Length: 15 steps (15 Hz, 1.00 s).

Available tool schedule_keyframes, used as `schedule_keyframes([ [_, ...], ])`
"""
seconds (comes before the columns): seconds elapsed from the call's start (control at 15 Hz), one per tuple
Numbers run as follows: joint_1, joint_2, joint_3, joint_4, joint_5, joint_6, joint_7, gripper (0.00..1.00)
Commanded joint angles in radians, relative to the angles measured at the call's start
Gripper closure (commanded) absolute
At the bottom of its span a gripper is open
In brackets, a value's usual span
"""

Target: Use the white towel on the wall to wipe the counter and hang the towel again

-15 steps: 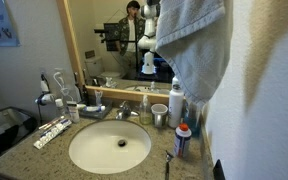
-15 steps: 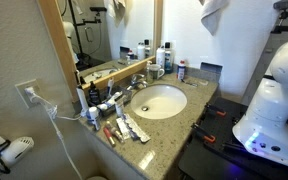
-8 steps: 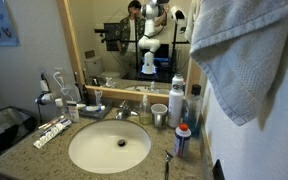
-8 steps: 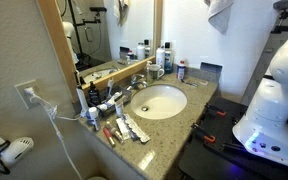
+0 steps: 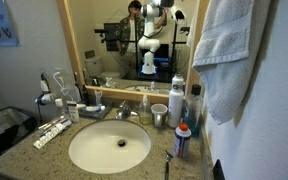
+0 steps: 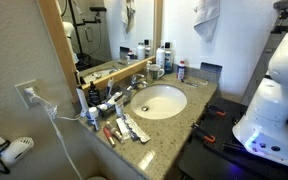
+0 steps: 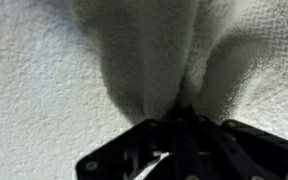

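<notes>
- Where the wrist view looks along the claw [image 7: 179, 128], its dark fingers [image 7: 134, 152] are drawn tight together on a bunched fold of the white towel [image 7: 154, 50]. No gap shows between them, and the cloth fans out from the pinch, away from the camera.
- Behind the cloth in that view is the wall [image 7: 29, 80], pale and lightly textured; whether the towel touches it cannot be told.
- In an exterior view the towel [image 5: 227, 55] hangs high above the sink basin [image 5: 92, 148] and off to its far side, well clear of the counter [image 5: 19, 150], its lower corner above the bottles that stand beside the basin.
- In an exterior view the towel [image 6: 205, 14] shows only as a small white bundle far above the basin [image 6: 154, 102], against the wall past the mirror [image 6: 104, 30].
- The upper edge of both exterior views cuts off the top of the towel, so the claw itself is out of sight there.
- The wrist view is dim and soft, and the fingertips are buried in the cloth.
</notes>
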Motion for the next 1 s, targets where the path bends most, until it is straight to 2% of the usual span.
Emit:
schedule_keyframes([
  [0.0,-0.021,0.021,0.016,0.041,0.073,0.015,-0.072,0.99],
  [0.73,-0.022,-0.024,0.026,0.055,0.12,-0.021,-0.105,0.99],
  [0.8,-0.024,-0.027,0.025,0.051,0.123,-0.018,-0.108,0.92],
  [0.87,-0.026,-0.028,0.025,0.05,0.126,-0.022,-0.114,0.69],
  [0.93,-0.027,-0.027,0.025,0.049,0.132,-0.025,-0.127,0.68],
])
